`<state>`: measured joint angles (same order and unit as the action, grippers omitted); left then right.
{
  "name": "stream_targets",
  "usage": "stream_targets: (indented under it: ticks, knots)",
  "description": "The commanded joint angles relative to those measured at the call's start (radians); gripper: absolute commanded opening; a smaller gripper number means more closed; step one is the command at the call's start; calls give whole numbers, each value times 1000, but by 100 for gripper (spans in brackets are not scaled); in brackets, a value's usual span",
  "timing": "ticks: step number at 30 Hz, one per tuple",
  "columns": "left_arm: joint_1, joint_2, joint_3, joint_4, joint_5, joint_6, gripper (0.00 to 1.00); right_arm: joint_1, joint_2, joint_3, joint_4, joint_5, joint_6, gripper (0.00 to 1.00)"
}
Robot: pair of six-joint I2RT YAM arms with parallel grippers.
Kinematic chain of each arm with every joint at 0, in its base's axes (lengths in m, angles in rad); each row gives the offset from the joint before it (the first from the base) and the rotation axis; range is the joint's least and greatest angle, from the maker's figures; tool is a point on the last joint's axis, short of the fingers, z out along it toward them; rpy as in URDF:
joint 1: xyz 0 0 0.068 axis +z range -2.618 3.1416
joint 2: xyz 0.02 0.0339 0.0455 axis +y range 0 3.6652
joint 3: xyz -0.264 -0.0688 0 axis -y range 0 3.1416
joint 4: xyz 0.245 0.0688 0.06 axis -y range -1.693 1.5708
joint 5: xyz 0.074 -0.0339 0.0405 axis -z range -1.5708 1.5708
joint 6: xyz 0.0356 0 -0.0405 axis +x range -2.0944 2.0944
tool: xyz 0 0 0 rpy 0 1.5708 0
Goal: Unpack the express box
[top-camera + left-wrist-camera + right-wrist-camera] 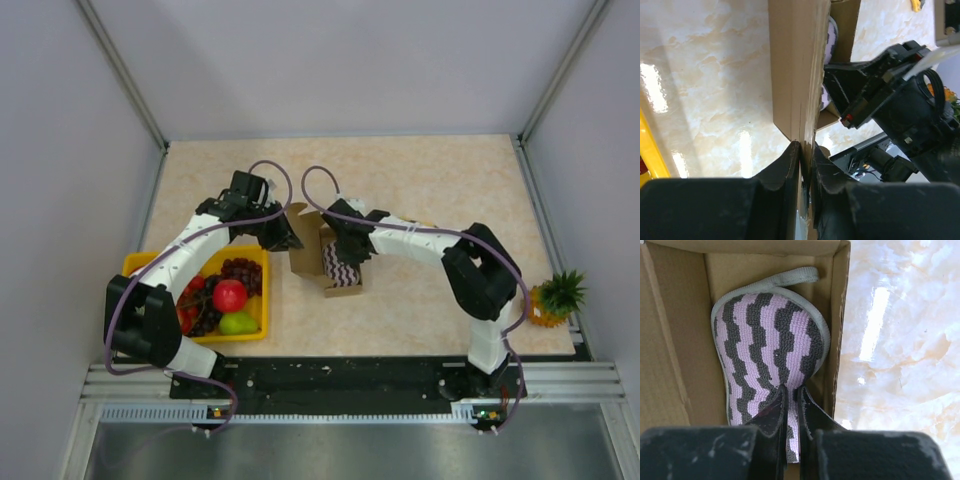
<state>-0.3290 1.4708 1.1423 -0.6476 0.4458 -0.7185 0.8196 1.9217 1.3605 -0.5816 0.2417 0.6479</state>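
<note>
The express box (347, 289), small and brown, lies open at the middle of the table. My left gripper (806, 146) is shut on the edge of its flap lid (792, 65), which stands up to the box's left (300, 252). Inside the box lies a purple-and-dark wavy-striped pouch (767, 340) with a grey rim and loop. My right gripper (791, 390) reaches down into the box and is shut on the middle of this pouch, the fabric pinched between its fingers. From above, the right gripper (345, 255) covers part of the pouch (343, 274).
A yellow fruit tray (140, 262) with a red apple (229, 295), dark grapes and a green pear sits left of the box, under the left arm. A pineapple (553, 298) lies at the table's right edge. Grey walls enclose the table.
</note>
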Motion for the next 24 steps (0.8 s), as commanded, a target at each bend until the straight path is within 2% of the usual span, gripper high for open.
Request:
stream_targets:
  ticks: [1,14,18,24]
  knots:
    - [-1,-7,36,-14,-47,36,17,7,-124,-38,58,13,16,0]
    - [1,16,66,-34,-93,51,17,6,-277,-100,108,60,35,0]
    - [1,26,66,-35,-98,59,2,1,-311,-126,141,103,42,0]
    - [-1,36,54,-38,-99,68,0,0,-381,-195,223,154,45,0]
